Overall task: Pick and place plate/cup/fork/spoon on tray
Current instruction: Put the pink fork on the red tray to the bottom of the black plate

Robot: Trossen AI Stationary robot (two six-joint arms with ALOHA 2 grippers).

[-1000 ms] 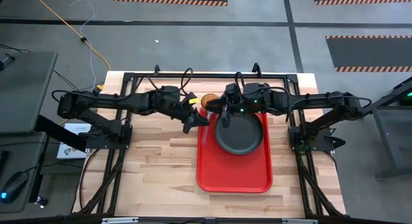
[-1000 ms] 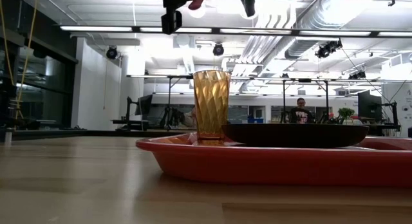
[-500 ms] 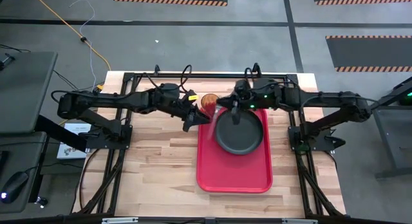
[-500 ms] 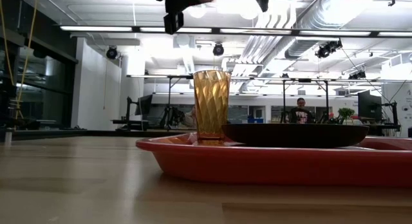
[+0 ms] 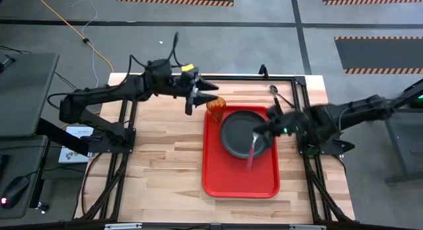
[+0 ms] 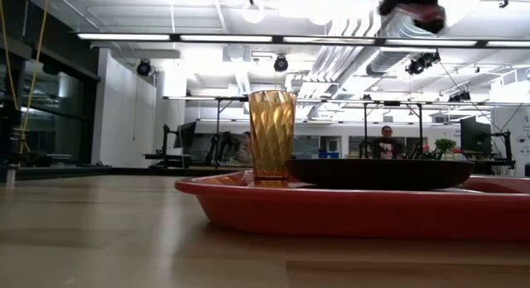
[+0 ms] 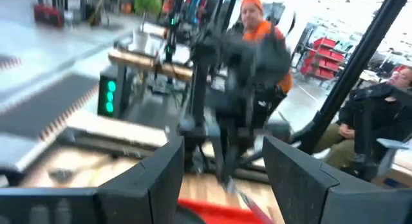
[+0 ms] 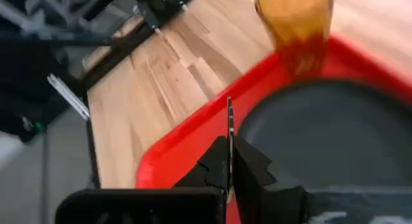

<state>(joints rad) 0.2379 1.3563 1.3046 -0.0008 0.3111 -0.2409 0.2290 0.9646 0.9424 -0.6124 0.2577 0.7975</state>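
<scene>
Whereas both grippers were close together over the far edge of the tray (image 5: 238,182) half a second ago, they are now well apart. The left gripper (image 5: 201,96) has withdrawn toward the far side of the table, beside the cup (image 5: 215,105). Its fingers (image 7: 145,179) stand wide apart with nothing between them.

The right gripper (image 5: 259,131) has swung out over the right part of the plate (image 5: 236,134). It carries the fork (image 5: 252,153), whose pinkish handle hangs blurred over the plate's near rim and the tray floor. In the right wrist view, the fingers are pressed together on a thin metal part seen edge-on (taken to be the fork's tine end).

Status of task items:
- Plate: seated on the tray, far half.
- Cup: upright on the tray's far-left corner, just beside the plate.
- Fork: held in the air above the tray, not yet set down.
- Spoon (image 5: 274,92): lying on the table near the far-right frame, off the tray.

Assessment: the change is consistent with a transfer of the fork between the arms, leaving the right arm responsible for placement. Two of four items are done. The next move calls for lowering the fork onto bare tray floor, near the plate, before release. A release from this height risks a bounce onto the plate or off the tray.
</scene>
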